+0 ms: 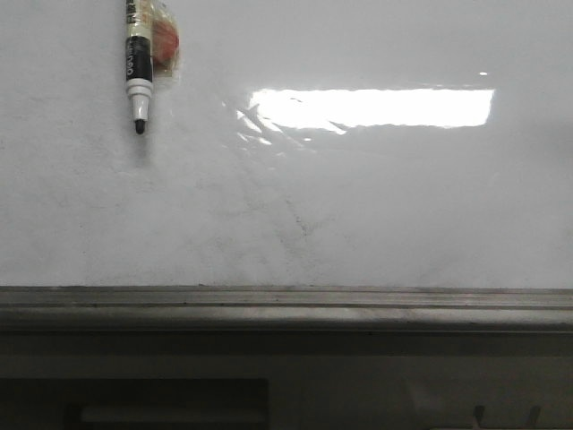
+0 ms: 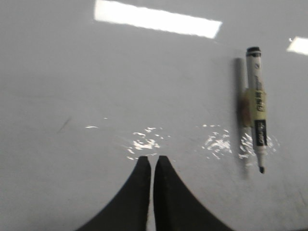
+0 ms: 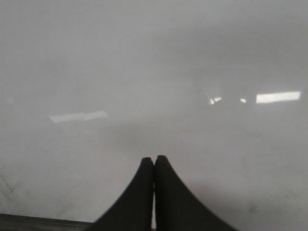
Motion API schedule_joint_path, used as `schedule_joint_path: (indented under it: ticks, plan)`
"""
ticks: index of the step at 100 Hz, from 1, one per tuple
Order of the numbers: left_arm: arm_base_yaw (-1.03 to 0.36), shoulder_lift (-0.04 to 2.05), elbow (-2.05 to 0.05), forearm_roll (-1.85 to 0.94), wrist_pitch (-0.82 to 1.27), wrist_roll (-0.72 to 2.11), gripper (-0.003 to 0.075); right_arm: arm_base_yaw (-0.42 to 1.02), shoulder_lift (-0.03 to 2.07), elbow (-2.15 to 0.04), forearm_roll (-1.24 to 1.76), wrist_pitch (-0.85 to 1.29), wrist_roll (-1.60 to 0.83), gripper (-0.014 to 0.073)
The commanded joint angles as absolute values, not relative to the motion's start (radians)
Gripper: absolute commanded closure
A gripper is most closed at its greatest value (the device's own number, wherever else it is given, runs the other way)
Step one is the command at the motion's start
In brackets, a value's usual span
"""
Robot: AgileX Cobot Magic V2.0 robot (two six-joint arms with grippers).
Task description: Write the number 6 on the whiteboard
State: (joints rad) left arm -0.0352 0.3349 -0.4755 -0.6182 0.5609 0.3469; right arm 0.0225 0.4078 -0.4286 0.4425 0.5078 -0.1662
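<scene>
The whiteboard (image 1: 376, 206) fills the front view, glossy white with faint grey smudges and a grey metal bottom rail (image 1: 286, 306). No number 6 shows on it. A black and white marker (image 1: 138, 63) lies on the board at the far left, uncapped tip toward the rail, with a yellowish and orange piece (image 1: 165, 43) beside its barrel. It also shows in the left wrist view (image 2: 256, 108). My left gripper (image 2: 152, 160) is shut and empty, clear of the marker. My right gripper (image 3: 154, 159) is shut and empty over bare board. Neither gripper shows in the front view.
A bright light glare (image 1: 372, 107) lies across the board's middle, with wrinkled reflections (image 1: 255, 125) beside it. A dark edge (image 3: 38, 222) shows under the right gripper. Below the rail is a dark ledge (image 1: 179, 394).
</scene>
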Motion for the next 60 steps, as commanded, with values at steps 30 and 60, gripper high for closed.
schedule_joint_path:
  ticks: [30,60]
  plan:
    - [-0.33,0.623,-0.57,-0.724,0.472,0.387,0.0349,0.017,0.572,-0.599,0.492,0.565,-0.272,0.0154]
    - [-0.568,0.851,-0.585,-0.801,0.185,0.49,0.0258,0.017,0.572,-0.599,0.492,0.568,-0.272,0.0158]
